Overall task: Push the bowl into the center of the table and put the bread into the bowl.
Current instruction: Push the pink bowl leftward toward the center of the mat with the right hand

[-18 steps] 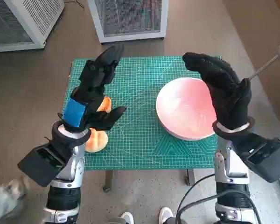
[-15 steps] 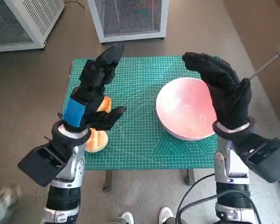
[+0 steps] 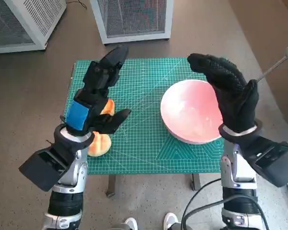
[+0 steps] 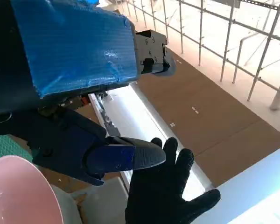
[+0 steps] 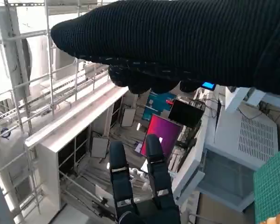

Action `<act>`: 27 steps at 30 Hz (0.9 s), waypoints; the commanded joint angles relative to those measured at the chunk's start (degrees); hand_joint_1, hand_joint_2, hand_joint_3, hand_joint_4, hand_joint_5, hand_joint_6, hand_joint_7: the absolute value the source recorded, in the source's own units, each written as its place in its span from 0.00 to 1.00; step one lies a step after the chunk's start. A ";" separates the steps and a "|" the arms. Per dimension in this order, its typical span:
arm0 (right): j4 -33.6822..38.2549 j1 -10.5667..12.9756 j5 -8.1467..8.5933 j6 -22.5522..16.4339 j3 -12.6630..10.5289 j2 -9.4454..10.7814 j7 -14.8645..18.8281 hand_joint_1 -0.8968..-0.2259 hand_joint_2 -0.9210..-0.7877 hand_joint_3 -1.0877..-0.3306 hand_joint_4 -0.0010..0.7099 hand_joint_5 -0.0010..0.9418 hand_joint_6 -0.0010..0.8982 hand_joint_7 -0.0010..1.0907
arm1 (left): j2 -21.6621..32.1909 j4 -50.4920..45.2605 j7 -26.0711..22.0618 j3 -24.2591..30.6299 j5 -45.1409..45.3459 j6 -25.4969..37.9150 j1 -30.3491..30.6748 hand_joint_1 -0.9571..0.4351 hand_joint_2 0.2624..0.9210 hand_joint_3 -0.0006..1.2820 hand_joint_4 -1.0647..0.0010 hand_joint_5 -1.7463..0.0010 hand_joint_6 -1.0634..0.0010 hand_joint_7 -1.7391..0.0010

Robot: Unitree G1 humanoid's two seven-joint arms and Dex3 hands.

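change: none, both hands hold position | left hand (image 3: pixel 93 98) fingers apart above bread (image 3: pixel 99 142) | right hand (image 3: pixel 229 91) fingers apart high above desk, to the right of pink bowl (image 3: pixel 189 117) | bowl off-centre on desk (image 3: pixel 144 158), push pending

The pink bowl (image 3: pixel 191 118) sits upright and empty near the desk's right edge. The golden bread (image 3: pixel 100 142) lies near the left edge by the front corner, partly hidden.

Glossy pink bowl (image 3: pixel 192 112), matt gridded green mat (image 3: pixel 144 143), knitted cloth glove on the right robot hand (image 3: pixel 228 91).
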 commanded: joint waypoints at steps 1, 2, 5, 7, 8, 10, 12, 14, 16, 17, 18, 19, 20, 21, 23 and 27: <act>0.12 0.62 -0.08 1.02 -0.12 -0.36 0.01 0.56 0.00 0.74 0.44 0.00 0.00 0.58 | -0.06 -0.98 0.31 -0.29 0.31 0.81 -0.65 0.24 1.00 0.35 0.88 1.00 1.00 0.74; 0.14 0.60 -0.03 1.06 -0.12 -0.36 0.04 0.56 0.00 0.74 0.44 0.00 0.00 0.58 | -0.06 -0.95 0.30 -0.30 0.32 0.87 -0.66 0.25 1.00 0.35 0.88 1.00 1.00 0.74; 0.05 0.56 0.07 1.27 -0.12 -0.36 0.10 0.55 0.00 0.75 0.44 0.00 0.00 0.58 | -0.04 -0.90 0.21 -0.29 0.28 0.99 -0.67 0.25 1.00 0.35 0.87 1.00 1.00 0.74; -0.07 0.59 0.08 1.35 -0.07 -0.34 0.13 0.55 0.00 0.75 0.44 0.00 0.00 0.59 | -0.04 -0.94 0.18 -0.31 0.29 1.10 -0.63 0.25 1.00 0.35 0.87 1.00 1.00 0.74; -0.07 0.58 0.12 1.37 -0.08 -0.35 0.17 0.55 0.00 0.76 0.44 0.00 0.00 0.59 | -0.04 -0.97 0.17 -0.31 0.28 1.16 -0.61 0.25 1.00 0.35 0.87 1.00 1.00 0.74; 0.02 0.53 0.21 1.42 -0.15 -0.40 0.25 0.54 0.00 0.76 0.44 0.00 0.00 0.59 | -0.03 -1.02 0.12 -0.31 0.22 1.28 -0.59 0.25 1.00 0.35 0.87 0.99 1.00 0.74; 0.15 0.48 0.35 1.44 -0.28 -0.52 0.36 0.54 0.00 0.76 0.44 0.00 0.00 0.59 | 0.01 -1.03 0.06 -0.28 0.14 1.36 -0.60 0.25 1.00 0.35 0.87 0.99 1.00 0.74; 0.35 0.44 0.56 1.38 -0.51 -0.74 0.57 0.55 0.00 0.76 0.44 0.00 0.00 0.59 | 0.05 -0.98 0.02 -0.23 0.06 1.43 -0.63 0.25 1.00 0.35 0.87 0.99 1.00 0.74; 0.64 0.41 0.85 1.25 -0.83 -1.05 0.85 0.56 0.00 0.76 0.45 0.01 0.00 0.60 | 0.09 -0.93 -0.03 -0.17 -0.04 1.47 -0.61 0.25 1.00 0.35 0.87 0.99 1.00 0.74; 0.81 0.38 0.98 1.18 -0.98 -1.20 0.98 0.57 0.00 0.76 0.45 0.01 0.00 0.60 | 0.10 -0.88 -0.06 -0.14 -0.09 1.46 -0.62 0.25 1.00 0.35 0.87 0.99 1.00 0.74; 1.24 0.30 1.20 0.96 -1.28 -1.45 1.22 0.57 0.00 0.76 0.45 0.01 0.00 0.60 | 0.10 -0.83 -0.09 -0.11 -0.14 1.42 -0.58 0.25 1.00 0.35 0.87 0.99 1.00 0.74; 1.58 0.21 1.35 0.80 -1.49 -1.62 1.40 0.57 0.00 0.76 0.45 0.01 0.00 0.60 | 0.11 -0.77 -0.11 -0.08 -0.16 1.38 -0.58 0.25 1.00 0.35 0.87 0.99 1.00 0.74; 2.34 0.02 1.60 0.41 -1.90 -1.93 1.73 0.58 0.00 0.76 0.45 0.01 0.00 0.60 | 0.13 -0.74 -0.14 -0.05 -0.21 1.33 -0.54 0.25 1.00 0.35 0.87 0.99 1.00 0.74; 2.94 -0.15 1.77 0.11 -2.20 -2.14 1.99 0.58 0.00 0.76 0.45 0.01 0.00 0.60 | 0.15 -0.67 -0.17 -0.01 -0.23 1.29 -0.54 0.25 1.00 0.34 0.87 0.99 1.00 0.74; 5.18 -0.86 2.32 -0.83 -3.18 -2.77 2.82 0.58 0.00 0.76 0.46 0.01 0.00 0.59 | 0.21 -0.57 -0.21 0.11 -0.34 1.23 -0.49 0.25 1.00 0.34 0.87 0.99 1.00 0.74; 12.38 -3.14 3.63 -3.73 -5.86 -4.37 4.67 0.57 0.00 0.75 0.45 0.00 0.00 0.57 | 0.28 -0.37 -0.26 0.30 -0.43 0.99 -0.37 0.25 1.00 0.34 0.87 0.99 1.00 0.74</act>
